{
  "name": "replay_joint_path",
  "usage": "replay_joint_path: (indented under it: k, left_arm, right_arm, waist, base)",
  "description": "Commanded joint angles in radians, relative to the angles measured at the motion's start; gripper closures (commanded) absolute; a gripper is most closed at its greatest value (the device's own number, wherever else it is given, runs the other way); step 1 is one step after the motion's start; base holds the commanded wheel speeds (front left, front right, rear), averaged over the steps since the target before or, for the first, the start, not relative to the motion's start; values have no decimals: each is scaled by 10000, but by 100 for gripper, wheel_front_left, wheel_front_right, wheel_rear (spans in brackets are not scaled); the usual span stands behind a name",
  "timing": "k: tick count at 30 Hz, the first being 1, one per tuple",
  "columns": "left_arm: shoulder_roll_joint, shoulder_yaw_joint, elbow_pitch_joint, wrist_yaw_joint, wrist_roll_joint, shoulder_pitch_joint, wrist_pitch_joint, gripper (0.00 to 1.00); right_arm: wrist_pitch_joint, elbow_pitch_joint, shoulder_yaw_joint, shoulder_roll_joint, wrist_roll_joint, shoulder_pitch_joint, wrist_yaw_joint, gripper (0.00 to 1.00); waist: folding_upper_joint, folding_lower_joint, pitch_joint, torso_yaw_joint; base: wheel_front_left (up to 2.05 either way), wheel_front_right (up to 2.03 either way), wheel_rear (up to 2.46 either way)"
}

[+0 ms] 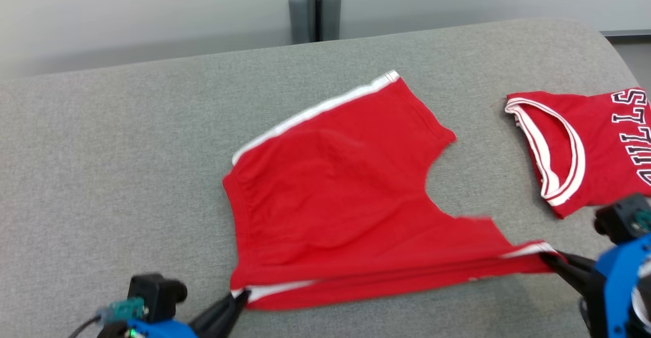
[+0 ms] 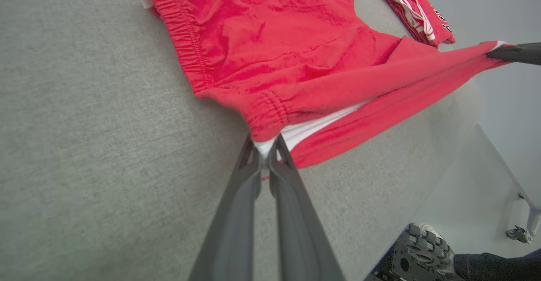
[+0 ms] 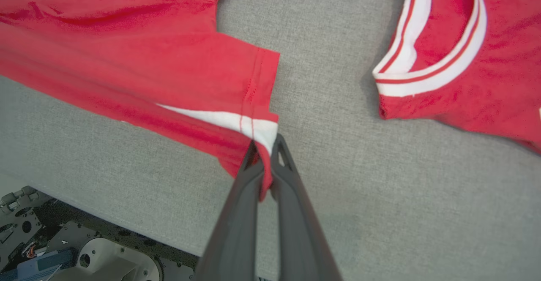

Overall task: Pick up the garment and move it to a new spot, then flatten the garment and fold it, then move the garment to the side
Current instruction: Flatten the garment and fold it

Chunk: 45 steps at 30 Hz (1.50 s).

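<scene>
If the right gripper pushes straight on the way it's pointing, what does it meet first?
The red shorts: the right gripper is shut on their leg hem, so that cloth lies straight ahead. Beyond it looks like bare grey surface, beside the jersey, though depth is unclear.

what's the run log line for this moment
left gripper: shut on red shorts, waistband corner | right gripper: shut on leg hem corner | near edge taut between them | red jersey: apart, to right
</scene>
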Motion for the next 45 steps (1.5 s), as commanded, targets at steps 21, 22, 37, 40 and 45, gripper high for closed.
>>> replay_joint_path:
  k: [21, 22, 37, 40, 45]
  left_arm:
    - [-1696, 696, -483, 714, -503, -1567, -598, 100]
    - [-1843, 703, -96, 598, -530, -1818, -697, 100]
    - [-3876, 497, 4276, -346, -376, -4287, -1813, 67]
    - [-4098, 423, 4626, -508, -405, -4514, -1917, 0]
    - [-4204, 315, 4909, -812, -238, -4633, -2288, 0]
  right_arm:
    - [-1263, 529, -4, 410, -1392, -3712, -14, 100]
    - [-1491, 874, 180, 349, -1414, -4101, -14, 100]
    - [-3015, 5561, 1897, 633, -954, -7311, -14, 100]
    - [-3468, 5958, 2164, 672, -887, -7597, -13, 0]
    - [-4048, 6455, 2552, 516, -639, -7792, -13, 0]
  waist:
    - [0, 4, 1129, 1177]
    - [0, 4, 1239, 1268]
    - [0, 4, 2243, 2168]
    - [0, 4, 2332, 2218]
    - [0, 4, 2201, 2319]
  base:
    - [0, 0, 0]
    - [0, 0, 0]
    - [0, 0, 0]
    - [0, 0, 0]
    - [0, 0, 0]
